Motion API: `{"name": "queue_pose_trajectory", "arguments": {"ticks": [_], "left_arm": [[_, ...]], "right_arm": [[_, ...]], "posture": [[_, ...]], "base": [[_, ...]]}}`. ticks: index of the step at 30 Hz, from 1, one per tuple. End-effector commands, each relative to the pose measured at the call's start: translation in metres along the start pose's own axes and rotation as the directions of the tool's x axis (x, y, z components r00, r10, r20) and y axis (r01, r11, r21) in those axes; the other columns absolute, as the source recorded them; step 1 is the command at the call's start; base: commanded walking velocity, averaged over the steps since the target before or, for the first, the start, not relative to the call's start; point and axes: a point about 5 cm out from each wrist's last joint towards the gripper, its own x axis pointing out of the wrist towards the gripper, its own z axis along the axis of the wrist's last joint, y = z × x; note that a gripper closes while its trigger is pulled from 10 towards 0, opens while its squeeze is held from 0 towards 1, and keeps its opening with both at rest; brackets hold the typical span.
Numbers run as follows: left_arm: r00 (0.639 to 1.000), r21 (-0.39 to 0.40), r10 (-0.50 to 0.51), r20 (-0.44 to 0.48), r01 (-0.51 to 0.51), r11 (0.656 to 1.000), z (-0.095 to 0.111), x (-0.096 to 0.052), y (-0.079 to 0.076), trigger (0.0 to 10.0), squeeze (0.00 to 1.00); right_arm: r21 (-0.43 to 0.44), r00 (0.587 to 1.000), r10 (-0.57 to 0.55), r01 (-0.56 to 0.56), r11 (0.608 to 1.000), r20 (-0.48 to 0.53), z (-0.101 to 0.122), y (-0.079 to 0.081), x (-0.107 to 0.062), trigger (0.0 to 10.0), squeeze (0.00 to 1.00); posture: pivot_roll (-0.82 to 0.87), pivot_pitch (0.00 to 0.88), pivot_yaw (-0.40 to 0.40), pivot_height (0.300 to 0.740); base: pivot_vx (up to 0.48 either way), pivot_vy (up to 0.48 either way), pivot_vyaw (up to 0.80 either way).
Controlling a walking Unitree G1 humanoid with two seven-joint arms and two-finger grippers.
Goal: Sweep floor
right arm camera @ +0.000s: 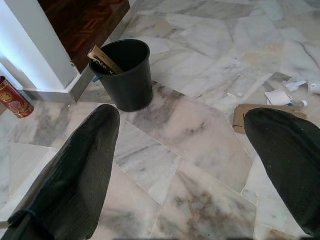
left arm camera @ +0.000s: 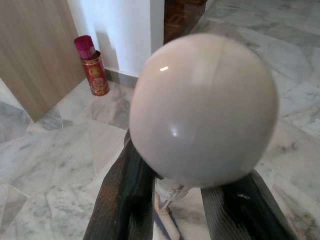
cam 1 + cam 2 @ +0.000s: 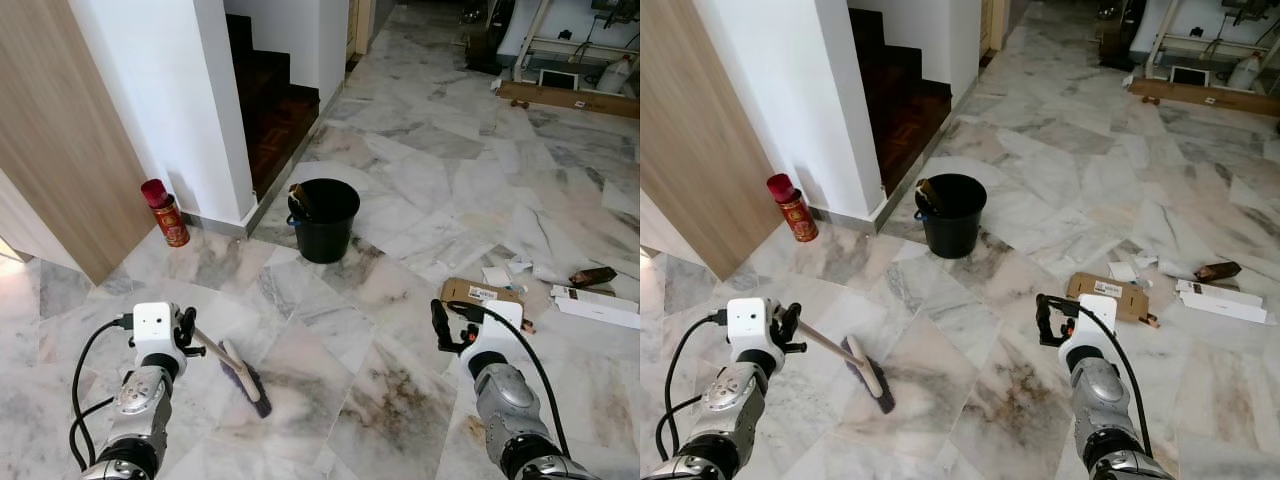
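Low at left, L pincer (image 3: 186, 335) round brush (image 3: 243, 377).

Right gripper (image 1: 192, 165) fingers spread wide over marble floor (image 1: 200, 135); black bucket (image 1: 125, 75) beyond them

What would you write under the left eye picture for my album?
Left tool holds a brush on the marble floor; a black bucket waits ahead.

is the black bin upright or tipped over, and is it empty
Upright, not empty. The black bin stands on its base on the marble floor, open mouth up, with a brown piece of rubbish leaning inside against the rim.
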Motion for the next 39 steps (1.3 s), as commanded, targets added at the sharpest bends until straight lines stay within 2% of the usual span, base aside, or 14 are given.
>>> {"name": "queue_pose_trajectory", "arguments": {"ticks": [1,8,11,16,39], "left_arm": [[0.999,0.014,0.019,0.028,-0.020,1.000,0.005,-0.001,0.009,10.0,0.00],[0.997,0.024,-0.003,0.075,0.001,1.000,0.017,0.004,0.006,10.0,0.00],[0.997,0.053,-0.038,0.060,0.035,0.998,0.015,0.005,-0.002,10.0,0.00],[0.998,0.082,-0.046,0.042,0.042,0.996,0.011,0.003,-0.007,10.0,0.00],[0.998,0.075,-0.047,0.038,0.044,0.996,0.011,0.004,-0.009,10.0,0.00]], "right_arm": [[0.009,0.999,-0.009,0.009,1.000,0.035,0.008,-0.003,0.002,10.0,0.00],[0.013,0.999,-0.012,0.011,1.000,0.042,0.009,-0.002,0.003,10.0,0.00],[0.015,0.999,-0.016,0.016,1.000,0.041,0.009,0.000,0.003,10.0,0.00],[0.021,0.999,-0.022,0.021,1.000,0.047,0.009,0.001,0.003,10.0,0.00],[0.008,0.997,-0.034,0.033,0.999,0.064,0.016,-0.002,0.006,10.0,0.00]], "posture": [[0.02,0.046,0.026,0.740],[0.02,0.049,0.025,0.740],[0.00,0.051,0.029,0.740],[0.00,0.055,0.036,0.740],[-0.01,0.054,0.031,0.740]], "base": [[0.000,0.000,0.00],[0.000,0.000,0.00],[0.000,0.000,0.00],[0.000,0.000,0.00],[0.000,-0.463,0.00]]}}
